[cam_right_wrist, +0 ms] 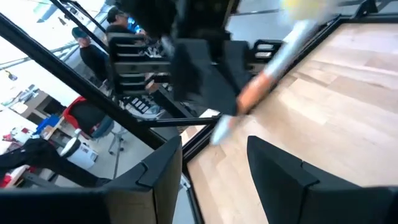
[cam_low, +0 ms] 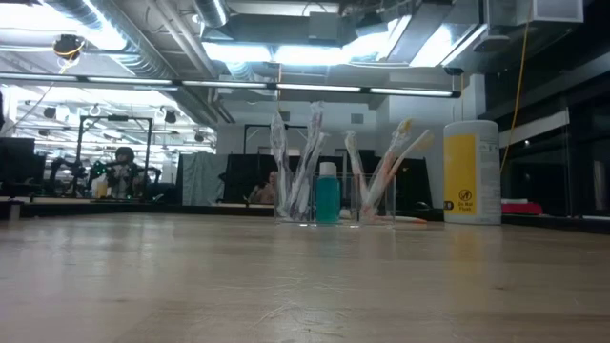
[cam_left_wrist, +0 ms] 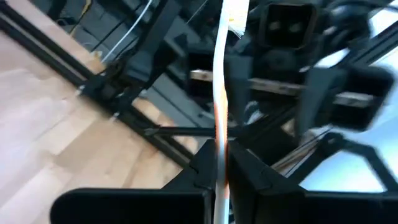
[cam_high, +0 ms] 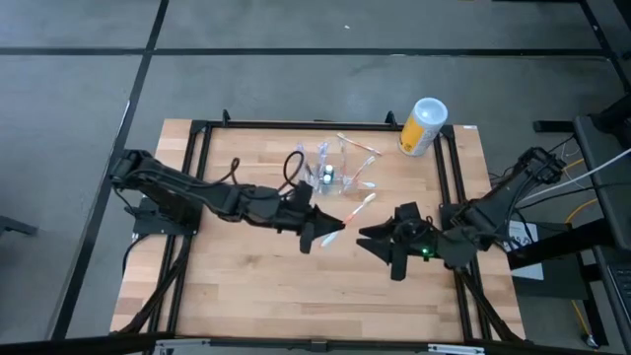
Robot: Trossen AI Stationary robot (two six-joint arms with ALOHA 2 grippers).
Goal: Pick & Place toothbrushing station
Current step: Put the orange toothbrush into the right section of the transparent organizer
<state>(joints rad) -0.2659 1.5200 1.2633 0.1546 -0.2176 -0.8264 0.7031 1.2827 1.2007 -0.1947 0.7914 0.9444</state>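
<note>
Two grippers meet over the table's middle: my left gripper [cam_high: 323, 233] clamps a toothbrush [cam_high: 357, 209], my right gripper [cam_high: 380, 240] waits with fingers apart and empty, so I should keep the brush steady for the right gripper to take.

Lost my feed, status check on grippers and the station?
Left gripper shut on toothbrush, mid-table. Right gripper open, facing it. Toothbrushing station upright near far edge, untouched. Yellow canister clear.

No text could be read anywhere; the yellow canister [cam_low: 471, 172] at the table's far right carried small dark print on its label, too small to decipher.
</note>
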